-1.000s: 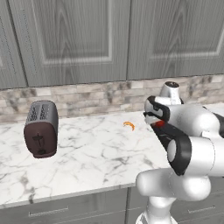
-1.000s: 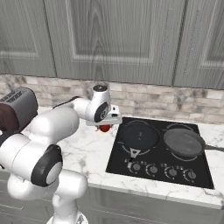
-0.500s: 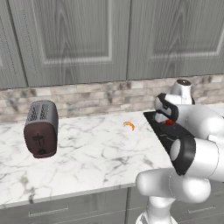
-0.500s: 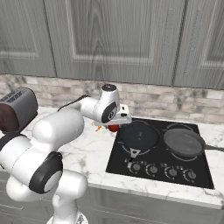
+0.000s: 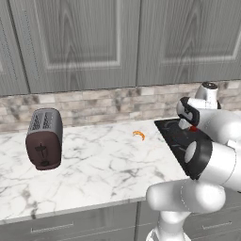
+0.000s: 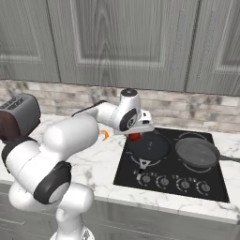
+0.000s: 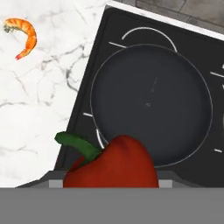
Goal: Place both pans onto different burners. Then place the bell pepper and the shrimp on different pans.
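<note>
The red bell pepper (image 7: 111,168) with its green stem is held in my gripper (image 6: 136,133), which is shut on it just above the left rim of the black pan (image 6: 149,146). That pan (image 7: 151,103) rests on the front-left burner. The dark grey pan (image 6: 197,152) lies on the burner to its right, handle pointing right. A free burner (image 7: 148,34) ring shows behind the black pan. The orange shrimp (image 6: 104,135) lies on the marble counter left of the cooktop (image 6: 173,174); it also shows as the shrimp (image 7: 24,35) and shrimp (image 5: 139,135). The pepper (image 5: 193,128) peeks out beside my arm.
A dark red toaster (image 5: 44,139) stands on the counter far left. Knob dials (image 6: 171,182) line the cooktop's front edge. A brick backsplash and grey wall cabinets (image 6: 122,42) run behind. Open marble counter (image 5: 99,164) lies between toaster and cooktop.
My arm has swung right with the bell pepper, from over the counter beside the cooktop to above the black pan's left rim. Pans and shrimp have not moved.
</note>
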